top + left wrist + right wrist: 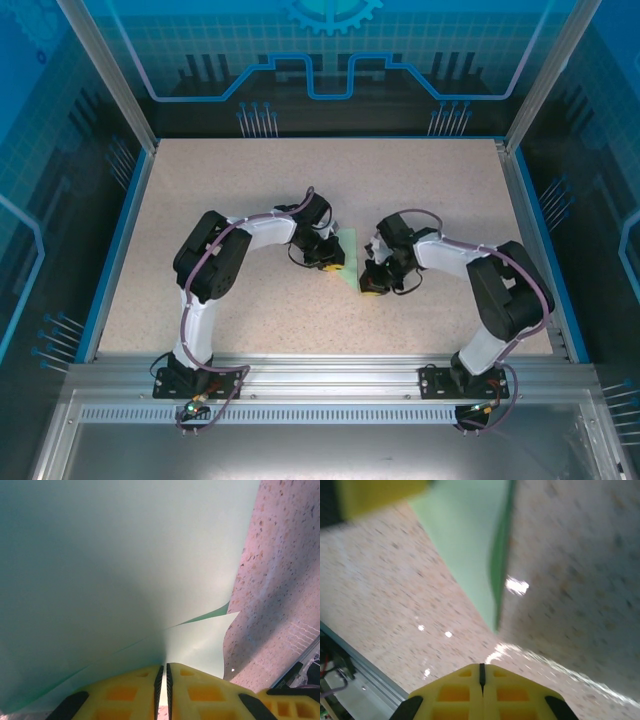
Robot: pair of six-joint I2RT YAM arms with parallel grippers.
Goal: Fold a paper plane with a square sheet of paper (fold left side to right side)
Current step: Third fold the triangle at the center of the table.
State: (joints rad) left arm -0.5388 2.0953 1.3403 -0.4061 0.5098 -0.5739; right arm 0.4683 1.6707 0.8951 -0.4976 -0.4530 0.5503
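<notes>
The square sheet of paper point(351, 252) sits at centre frame on the surface point(300, 180). The left fingers point(130, 695) are part open around its lifted edge, likely to carry the fold across. The right fingers point(455, 692) are closed and empty near its tip.

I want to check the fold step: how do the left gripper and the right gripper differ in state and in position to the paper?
The left gripper has its fingers part open around the edge of the square sheet of paper; the right gripper has its fingers shut on nothing.
The left gripper touches the paper; the right gripper is apart from it, just short of its pointed corner, above the table.
Both have yellow fingers.
</notes>
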